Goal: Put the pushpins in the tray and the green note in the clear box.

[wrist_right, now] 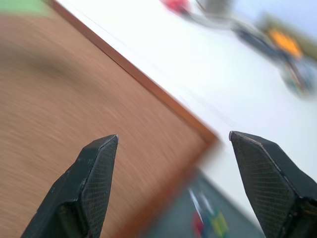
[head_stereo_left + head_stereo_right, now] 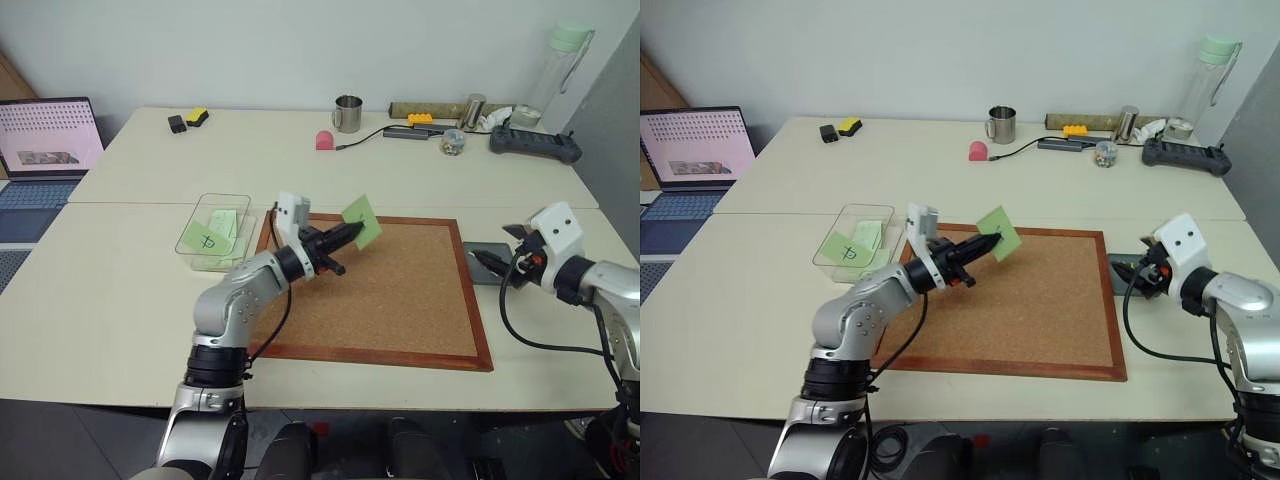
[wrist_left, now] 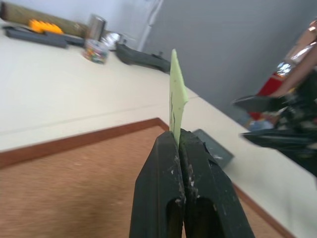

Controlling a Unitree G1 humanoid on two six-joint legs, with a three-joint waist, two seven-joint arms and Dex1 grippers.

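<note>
Lying flat across the middle of a pale table (image 2: 130,260) is a large cork board (image 2: 400,290) with a wooden frame. Along the table's far edge sit a metal mug (image 2: 347,114), a pink object (image 2: 324,140), a yellow and black item (image 2: 189,119), a small jar of coloured bits (image 2: 453,143), a black power strip (image 2: 534,145) and a tall clear bottle with a pale green lid (image 2: 562,70). An open laptop (image 2: 45,140) stands on a separate surface off to the robot's left.

Just beside the board's left edge rests the clear box (image 2: 203,237). It holds pale green slips, one marked with a "P"-like sign (image 2: 206,240). Off the board's right edge lies the tray (image 2: 485,262), a dark grey square partly covered by the right gripper. In the right wrist view, blurred red and green specks show on the tray; whether these are the pushpins cannot be told.

Over the board's upper left part, the left gripper (image 2: 352,232) has its two black fingers pressed together on the lower edge of the green note (image 2: 362,221). The note stands raised in the air, clear of the board, with a thin dark mark on its face. The right gripper (image 2: 490,262) hovers over the tray with its fingers (image 1: 89,198) spread wide apart and nothing between them.
</note>
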